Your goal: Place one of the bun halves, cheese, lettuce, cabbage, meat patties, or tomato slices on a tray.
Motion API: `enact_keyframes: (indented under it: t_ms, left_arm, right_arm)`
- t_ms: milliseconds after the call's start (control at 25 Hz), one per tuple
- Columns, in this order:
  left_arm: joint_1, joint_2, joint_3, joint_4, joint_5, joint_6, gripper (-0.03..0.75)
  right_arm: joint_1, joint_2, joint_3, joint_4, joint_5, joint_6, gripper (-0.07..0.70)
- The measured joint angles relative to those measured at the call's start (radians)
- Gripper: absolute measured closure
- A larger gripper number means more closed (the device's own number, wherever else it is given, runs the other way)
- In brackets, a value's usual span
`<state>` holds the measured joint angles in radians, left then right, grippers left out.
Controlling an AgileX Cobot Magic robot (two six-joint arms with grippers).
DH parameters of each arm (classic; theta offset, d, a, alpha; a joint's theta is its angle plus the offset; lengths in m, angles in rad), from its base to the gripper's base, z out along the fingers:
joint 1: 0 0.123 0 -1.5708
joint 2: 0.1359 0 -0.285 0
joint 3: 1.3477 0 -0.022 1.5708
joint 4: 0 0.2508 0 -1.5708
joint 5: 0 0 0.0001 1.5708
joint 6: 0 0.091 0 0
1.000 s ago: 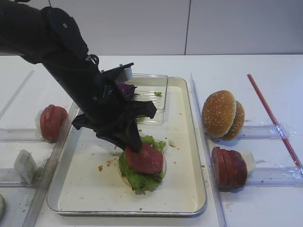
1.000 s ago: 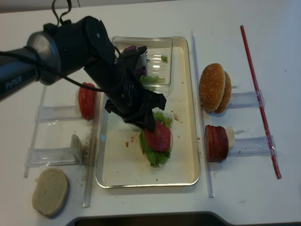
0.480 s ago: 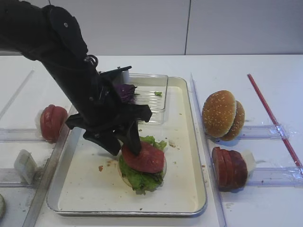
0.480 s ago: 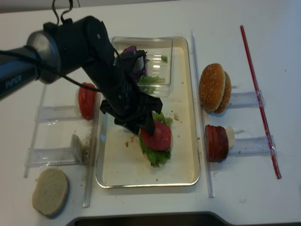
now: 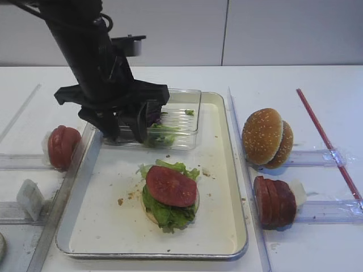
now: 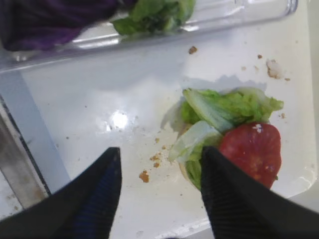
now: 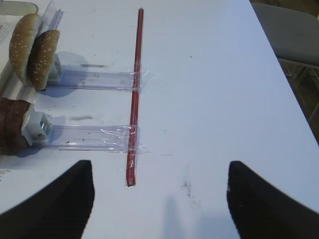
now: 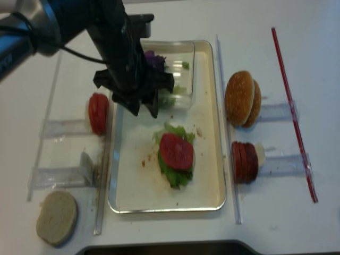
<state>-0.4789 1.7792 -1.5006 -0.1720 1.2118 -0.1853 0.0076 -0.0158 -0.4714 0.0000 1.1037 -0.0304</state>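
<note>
Your left gripper (image 5: 129, 126) hangs partly open and empty above the tray (image 5: 227, 170), beside the clear box (image 5: 181, 116). A tomato slice (image 5: 171, 186) lies flat on lettuce (image 5: 167, 212) mid-tray, judged placed. Your right gripper (image 7: 159, 194) stands open, idle, over bare table at the right.

Lettuce (image 5: 168, 211) hides most of the bottom bun

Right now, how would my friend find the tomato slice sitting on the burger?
Start at the big metal tray in the middle. On it lies green lettuce, and the tomato slice lies flat on top. The other red slices stand upright outside the tray.
</note>
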Motion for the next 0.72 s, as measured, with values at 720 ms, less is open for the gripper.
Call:
enact_keyframes:
  t_ms: [720]
  left_arm:
    - [0.173, -0.112, -0.010, 0.128, 0.016, -0.013, 0.378]
  right_arm:
    - [0.000, 0.000, 0.000, 0.000, 0.000, 0.002, 0.067]
